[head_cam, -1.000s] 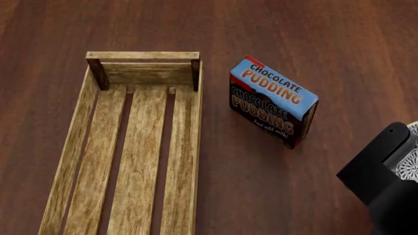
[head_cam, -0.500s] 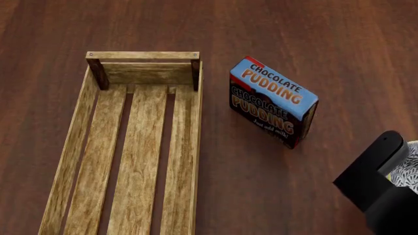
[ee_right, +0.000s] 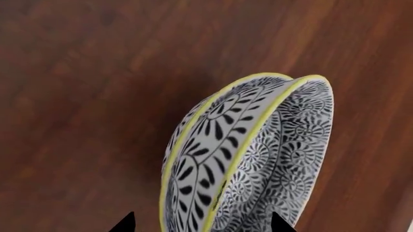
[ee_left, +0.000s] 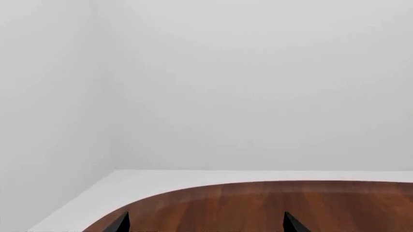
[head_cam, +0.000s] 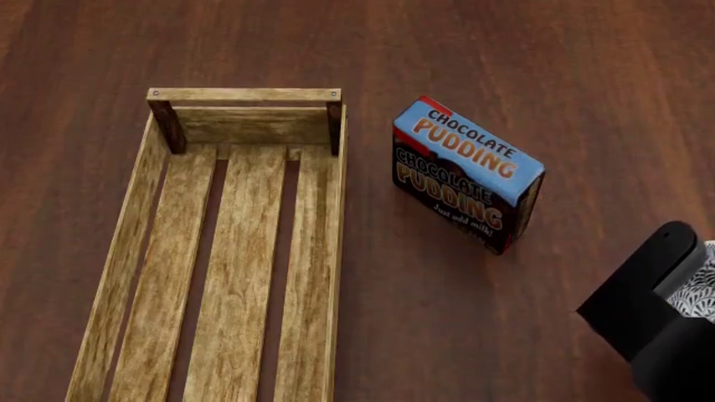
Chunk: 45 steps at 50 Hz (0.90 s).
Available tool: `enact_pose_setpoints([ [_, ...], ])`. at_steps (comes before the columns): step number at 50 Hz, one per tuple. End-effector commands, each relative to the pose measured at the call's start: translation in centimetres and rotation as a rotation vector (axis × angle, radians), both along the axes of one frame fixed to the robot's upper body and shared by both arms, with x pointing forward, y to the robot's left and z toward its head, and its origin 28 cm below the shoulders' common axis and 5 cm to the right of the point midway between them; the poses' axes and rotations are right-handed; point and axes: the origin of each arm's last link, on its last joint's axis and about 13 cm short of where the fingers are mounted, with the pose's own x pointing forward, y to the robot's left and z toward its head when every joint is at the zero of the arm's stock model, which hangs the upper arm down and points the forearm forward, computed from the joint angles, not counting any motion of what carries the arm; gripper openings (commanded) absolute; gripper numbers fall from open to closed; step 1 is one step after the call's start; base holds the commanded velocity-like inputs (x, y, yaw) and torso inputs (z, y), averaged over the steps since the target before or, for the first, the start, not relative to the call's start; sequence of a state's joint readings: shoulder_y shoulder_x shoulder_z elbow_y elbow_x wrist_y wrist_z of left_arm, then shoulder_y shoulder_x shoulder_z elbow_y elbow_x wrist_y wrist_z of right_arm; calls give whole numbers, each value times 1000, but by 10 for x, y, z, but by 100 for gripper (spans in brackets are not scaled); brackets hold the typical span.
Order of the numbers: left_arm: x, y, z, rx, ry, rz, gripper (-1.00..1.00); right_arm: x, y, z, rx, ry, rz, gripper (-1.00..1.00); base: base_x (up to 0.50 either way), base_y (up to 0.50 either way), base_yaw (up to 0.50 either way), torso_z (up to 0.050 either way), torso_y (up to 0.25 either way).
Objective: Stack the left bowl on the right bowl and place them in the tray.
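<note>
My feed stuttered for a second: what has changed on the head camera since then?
Only the right arm shifted slightly at the lower right edge: it dipped, then came back up only a little, with a bit of the patterned bowls showing beside it. The tray and pudding box stayed put.

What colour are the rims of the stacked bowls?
Yellow, over black-and-white leaf and floral patterning on the stacked bowls; the right wrist view shows it best.

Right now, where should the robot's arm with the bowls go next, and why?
Probably toward the robot's left, over the tray. The two stacked bowls are already nested at the right gripper, but they sit far right of the pudding box, and the tray holds nothing.
</note>
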State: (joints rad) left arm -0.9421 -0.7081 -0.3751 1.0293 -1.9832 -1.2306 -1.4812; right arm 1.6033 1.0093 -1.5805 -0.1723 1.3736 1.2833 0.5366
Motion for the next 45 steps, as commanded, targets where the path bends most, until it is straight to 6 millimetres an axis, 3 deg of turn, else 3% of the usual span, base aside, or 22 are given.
enact_pose_setpoints([
  [1, -1, 0, -1, -1, 4, 3, 100, 6, 0, -9, 0, 15, -2, 100, 0, 0, 0, 0, 0],
  [31, 2, 0, -4, -1, 23, 13, 100, 19, -1, -53, 14, 61, -52, 100, 0, 0, 0, 0, 0],
  [45, 6, -1, -7, -1, 32, 10, 100, 18, -6, -64, 5, 75, -68, 100, 0, 0, 0, 0, 0],
])
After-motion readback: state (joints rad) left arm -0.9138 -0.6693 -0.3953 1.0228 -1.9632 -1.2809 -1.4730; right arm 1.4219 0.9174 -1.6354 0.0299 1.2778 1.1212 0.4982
